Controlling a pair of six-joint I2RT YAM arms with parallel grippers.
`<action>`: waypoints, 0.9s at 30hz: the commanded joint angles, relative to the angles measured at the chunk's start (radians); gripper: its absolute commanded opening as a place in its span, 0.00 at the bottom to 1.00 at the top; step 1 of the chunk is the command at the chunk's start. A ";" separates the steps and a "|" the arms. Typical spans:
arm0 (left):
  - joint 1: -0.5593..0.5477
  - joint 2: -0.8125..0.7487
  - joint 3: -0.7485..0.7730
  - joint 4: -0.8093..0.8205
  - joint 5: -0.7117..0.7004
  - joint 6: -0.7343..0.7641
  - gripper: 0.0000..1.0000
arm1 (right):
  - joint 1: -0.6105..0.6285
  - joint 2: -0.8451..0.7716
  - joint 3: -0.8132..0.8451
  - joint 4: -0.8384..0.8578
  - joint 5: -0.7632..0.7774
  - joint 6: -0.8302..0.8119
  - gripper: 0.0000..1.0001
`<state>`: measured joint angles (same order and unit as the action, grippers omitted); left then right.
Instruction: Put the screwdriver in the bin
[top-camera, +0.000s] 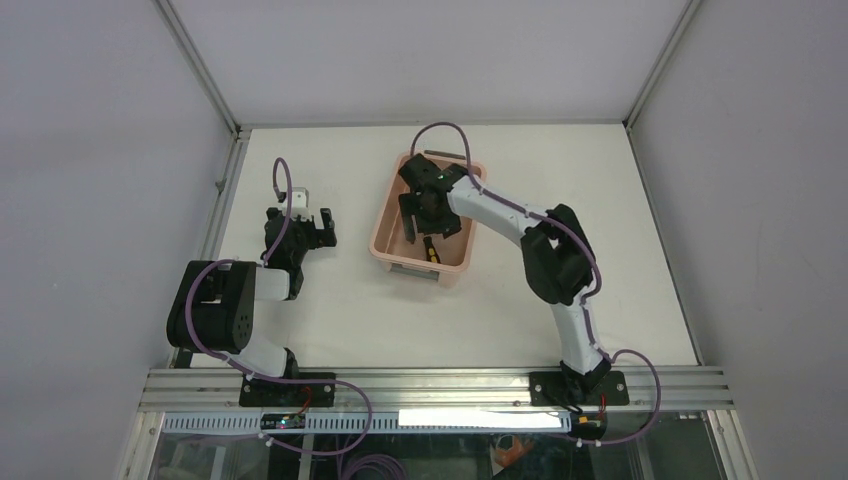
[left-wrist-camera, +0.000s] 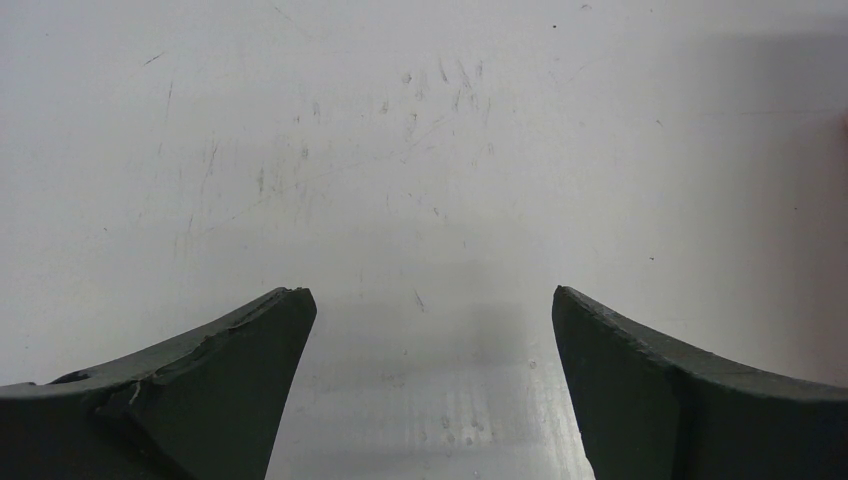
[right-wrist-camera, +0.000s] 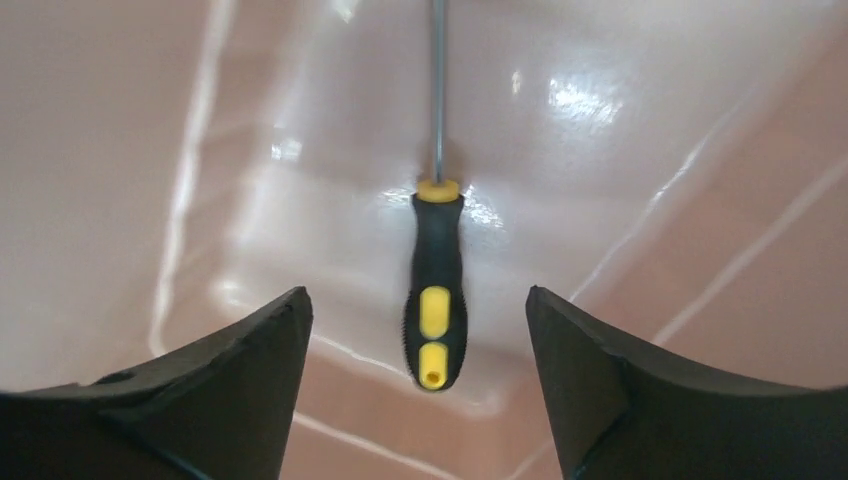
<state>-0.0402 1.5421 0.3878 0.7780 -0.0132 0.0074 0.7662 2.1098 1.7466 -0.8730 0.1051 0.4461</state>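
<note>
Inside the glossy pink bin (right-wrist-camera: 700, 150), the black-and-yellow screwdriver (right-wrist-camera: 435, 290) lies free, the right gripper (right-wrist-camera: 418, 294) spread wide over it

Black-yellow screwdriver (right-wrist-camera: 436, 255); pink, perhaps salmon, bin (right-wrist-camera: 150, 150)

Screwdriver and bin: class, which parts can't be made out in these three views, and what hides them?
- Screwdriver tip: in the right wrist view, the shaft runs off the top edge.
- Screwdriver shaft: in the top view it is hidden under the right gripper; only the handle end shows.
- Bin floor: in the top view it is largely covered by the right arm.
- Bin: out of frame in the left wrist view, which shows only the table.
</note>
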 joint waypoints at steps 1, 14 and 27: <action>-0.008 -0.034 -0.004 0.026 0.022 -0.017 0.99 | -0.001 -0.207 0.141 -0.046 0.046 -0.071 0.92; -0.009 -0.035 -0.004 0.026 0.023 -0.017 0.99 | -0.489 -0.551 -0.034 -0.130 0.100 -0.220 0.99; -0.009 -0.035 -0.004 0.026 0.023 -0.017 0.99 | -0.763 -0.734 -0.318 0.038 0.101 -0.230 0.99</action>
<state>-0.0402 1.5425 0.3878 0.7780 -0.0135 0.0071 -0.0055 1.4704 1.4803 -0.9287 0.2123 0.2218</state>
